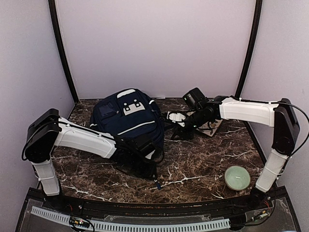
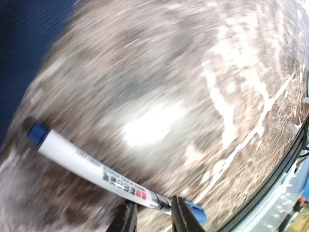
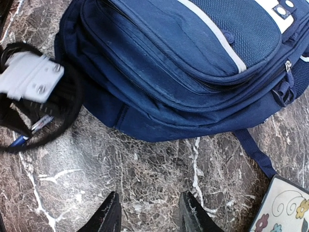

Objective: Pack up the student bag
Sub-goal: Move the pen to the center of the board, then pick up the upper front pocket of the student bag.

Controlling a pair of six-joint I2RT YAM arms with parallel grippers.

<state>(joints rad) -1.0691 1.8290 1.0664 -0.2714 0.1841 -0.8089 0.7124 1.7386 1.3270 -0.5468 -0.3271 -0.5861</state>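
The student bag (image 1: 126, 120) is a navy backpack with white trim, lying at the back left of the marble table; it also fills the top of the right wrist view (image 3: 193, 58). My left gripper (image 2: 152, 207) is shut on a white marker (image 2: 91, 166) with blue ends, gripped near one end and held over the marble. In the top view the left gripper (image 1: 150, 171) is just in front of the bag. My right gripper (image 3: 148, 210) is open and empty over bare marble beside the bag, and in the top view it (image 1: 176, 121) sits at the bag's right side.
A book with a flower-patterned cover (image 1: 211, 126) lies under the right arm, its corner showing in the right wrist view (image 3: 285, 208). A pale green round dish (image 1: 237, 177) sits front right. A dark strap trails from the bag's right side. The table's front edge (image 2: 270, 183) is close to the left gripper.
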